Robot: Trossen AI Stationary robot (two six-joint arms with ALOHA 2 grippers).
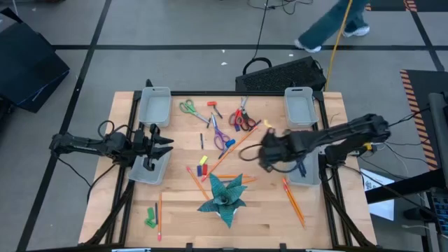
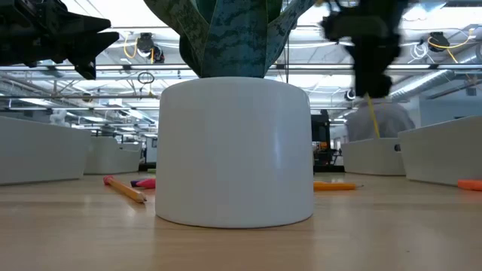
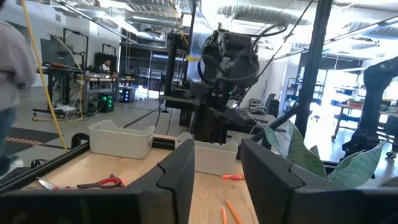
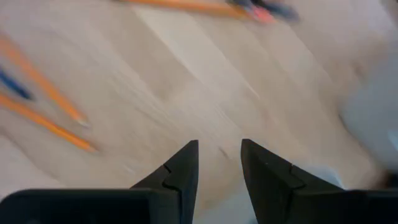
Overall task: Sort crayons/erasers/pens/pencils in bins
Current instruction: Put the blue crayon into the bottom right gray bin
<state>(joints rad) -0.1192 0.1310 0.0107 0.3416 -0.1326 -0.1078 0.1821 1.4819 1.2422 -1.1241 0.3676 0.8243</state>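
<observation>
No readable text, label, brand, number or sign anywhere; nothing legible on bins, tabletop or pot; background room fittings too blurred to make out any lettering.

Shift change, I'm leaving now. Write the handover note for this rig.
Left end effector: open, empty, over the left bin beside the plant's side of the table.
Right end effector: open, empty, above mid-table.
Pencils, a pen and scissors lie loose.
The two far bins look empty.
Nearly all sorting remains.
</observation>
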